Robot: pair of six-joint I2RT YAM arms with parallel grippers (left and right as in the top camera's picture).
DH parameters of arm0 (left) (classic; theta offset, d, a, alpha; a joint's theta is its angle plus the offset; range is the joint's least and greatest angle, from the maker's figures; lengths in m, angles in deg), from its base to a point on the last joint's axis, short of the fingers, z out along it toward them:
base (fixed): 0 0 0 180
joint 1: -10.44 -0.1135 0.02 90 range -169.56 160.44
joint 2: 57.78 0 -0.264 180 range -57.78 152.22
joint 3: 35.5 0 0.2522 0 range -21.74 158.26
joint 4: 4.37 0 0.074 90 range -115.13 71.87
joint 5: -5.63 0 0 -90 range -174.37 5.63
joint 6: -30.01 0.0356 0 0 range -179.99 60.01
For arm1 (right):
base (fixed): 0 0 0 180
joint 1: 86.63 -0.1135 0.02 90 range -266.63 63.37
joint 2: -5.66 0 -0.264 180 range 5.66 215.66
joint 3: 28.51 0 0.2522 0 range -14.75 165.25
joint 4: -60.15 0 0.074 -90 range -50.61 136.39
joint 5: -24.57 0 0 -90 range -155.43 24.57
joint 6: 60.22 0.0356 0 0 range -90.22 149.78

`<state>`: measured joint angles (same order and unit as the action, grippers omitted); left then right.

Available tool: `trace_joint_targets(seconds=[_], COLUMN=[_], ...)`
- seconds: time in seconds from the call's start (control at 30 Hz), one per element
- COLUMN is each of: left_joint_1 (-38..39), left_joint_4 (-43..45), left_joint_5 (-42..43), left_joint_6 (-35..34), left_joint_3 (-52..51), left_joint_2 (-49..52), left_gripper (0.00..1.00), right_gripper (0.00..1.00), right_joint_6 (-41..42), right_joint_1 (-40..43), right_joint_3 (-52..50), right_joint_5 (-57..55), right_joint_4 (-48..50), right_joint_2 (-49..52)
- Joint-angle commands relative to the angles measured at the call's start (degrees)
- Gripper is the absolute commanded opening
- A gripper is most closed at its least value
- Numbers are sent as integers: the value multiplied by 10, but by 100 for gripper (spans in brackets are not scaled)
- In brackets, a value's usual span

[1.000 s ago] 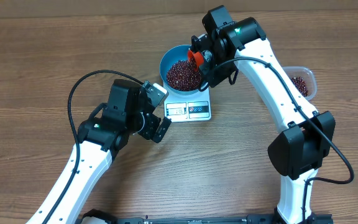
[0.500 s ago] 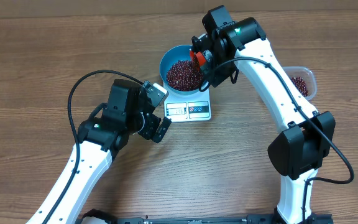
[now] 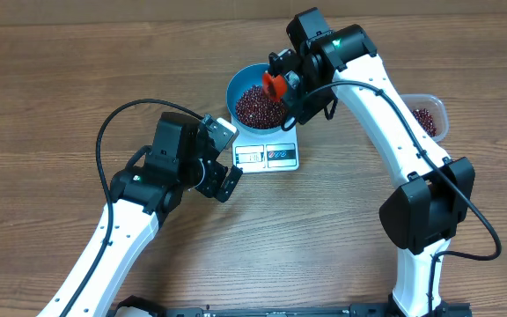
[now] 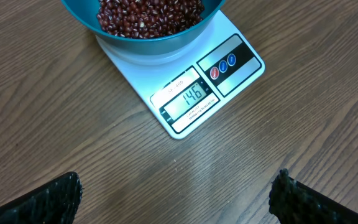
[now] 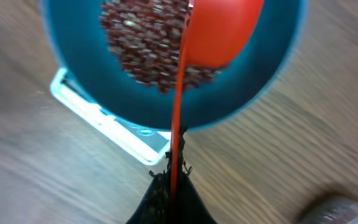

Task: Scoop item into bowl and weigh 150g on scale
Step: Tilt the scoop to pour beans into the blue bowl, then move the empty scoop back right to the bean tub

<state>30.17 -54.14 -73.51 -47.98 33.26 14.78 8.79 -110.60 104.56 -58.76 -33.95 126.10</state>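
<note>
Wood table (image 3: 60, 70) rn: right gripper (image 5: 169, 180) clamped on scoop (image 3: 275, 84) over bowl (image 3: 231, 92) to top up beans (image 3: 255, 106), left gripper (image 4: 176, 199) w/ jaws wide apart hovers so I can read scale (image 4: 185, 99).

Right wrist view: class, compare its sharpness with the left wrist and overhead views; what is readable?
Right wrist: blurred, the bowl, beans and red scoop soft-edged. Left wrist: the scale sharp, its display reads 146. Overhead: crisp, evenly lit table.
</note>
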Motion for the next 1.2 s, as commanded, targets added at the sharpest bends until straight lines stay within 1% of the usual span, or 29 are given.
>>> trace_joint_targets(seconds=[0.0, 0.7, 1.17], left_joint_1=[-2, -2, -2], left_joint_4=[0, 1, 1], left_joint_5=[-3, -3, -3], left_joint_6=[-7, -7, -7], left_joint_3=[-1, -1, -1], left_joint_2=[3, 3, 3], left_gripper=[100, 100, 100], right_gripper=[4, 4, 4], right_joint_6=[2, -3, -3], right_joint_1=[12, 79, 86], right_joint_3=[16, 16, 16], right_joint_5=[77, 191, 196], right_joint_4=[-1, -17, -26], right_joint_2=[-15, -15, -18])
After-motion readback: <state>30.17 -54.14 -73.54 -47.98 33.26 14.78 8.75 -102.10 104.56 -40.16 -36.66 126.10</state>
